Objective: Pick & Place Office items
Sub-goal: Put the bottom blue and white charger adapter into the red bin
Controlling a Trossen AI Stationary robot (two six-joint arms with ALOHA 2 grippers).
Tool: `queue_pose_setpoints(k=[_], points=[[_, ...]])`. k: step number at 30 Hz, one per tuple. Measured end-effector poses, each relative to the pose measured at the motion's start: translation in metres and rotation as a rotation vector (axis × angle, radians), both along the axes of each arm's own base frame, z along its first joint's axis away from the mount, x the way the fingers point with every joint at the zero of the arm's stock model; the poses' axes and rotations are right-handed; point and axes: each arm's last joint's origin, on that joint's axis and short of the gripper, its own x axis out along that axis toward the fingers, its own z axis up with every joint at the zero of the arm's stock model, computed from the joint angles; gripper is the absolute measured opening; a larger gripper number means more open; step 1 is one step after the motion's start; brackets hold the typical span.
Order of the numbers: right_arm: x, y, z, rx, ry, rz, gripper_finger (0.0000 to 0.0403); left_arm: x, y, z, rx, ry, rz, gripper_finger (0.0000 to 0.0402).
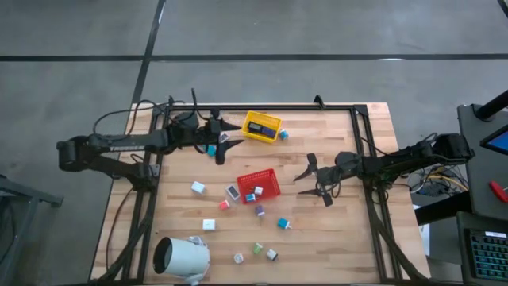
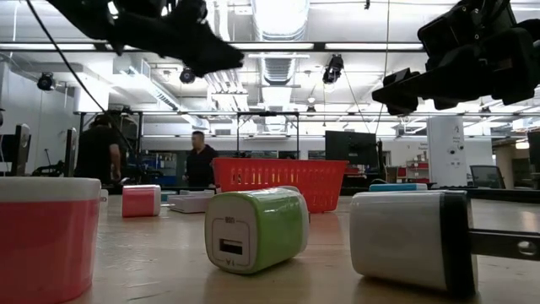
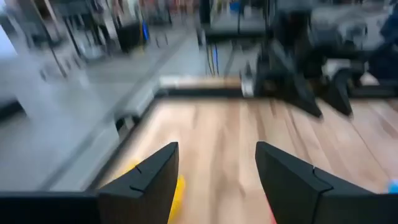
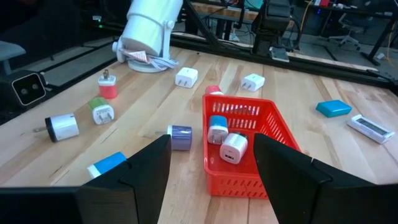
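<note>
The office items — small blocky plug-like pieces — lie scattered over the wooden table (image 1: 333, 230). Two of them, a teal-and-white piece (image 4: 217, 129) and a white piece (image 4: 234, 147), sit inside the red tray (image 1: 259, 185) near the table's middle. Others ring that tray: a white piece (image 1: 198, 187) at 9 o'clock, a purple piece (image 1: 259, 210) and a teal piece (image 1: 283, 223) at 5 to 6 o'clock, and a green piece (image 1: 258, 248) farther out toward 6. The yellow tray (image 1: 261, 126) lies at 12 o'clock from the red one, and a large white cylinder (image 1: 182, 257) lies on its side at 7 o'clock.

The right gripper (image 1: 311, 181) hangs at 3 o'clock from the red tray, fingers spread and empty. The left gripper (image 1: 236, 133) sits at 9 o'clock from the yellow tray — its fingers (image 3: 149, 180) stand apart with nothing between them.
</note>
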Motion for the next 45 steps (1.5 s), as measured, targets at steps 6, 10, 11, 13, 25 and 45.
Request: queue_pose_setpoints(k=[6,10,11,13,25,45], points=[[0.000,0.000,0.000,0.000,0.002,0.000,0.0224,-0.007,-0.010,-0.009,-0.059,0.144,0.027,0.0224],[0.000,0.000,0.000,0.000,0.003,0.000,0.0224,-0.007,-0.017,-0.016,-0.073,0.220,0.019,0.0231],[0.000,0.000,0.000,0.000,0.003,0.000,0.0224,-0.007,-0.018,-0.018,-0.075,0.234,0.014,0.0233],[0.000,0.000,0.000,0.000,0.003,0.000,0.0224,-0.007,-0.022,-0.020,-0.080,0.260,-0.001,0.0237],[0.000,0.006,-0.002,0.061,0.049,0.012,0.0224,-0.007,-0.036,-0.025,-0.067,0.312,0.007,0.0241],[0.052,0.065,0.014,0.146,0.521,-0.066,0.0224,-0.006,-0.036,-0.023,0.041,0.304,-0.021,0.0241]])
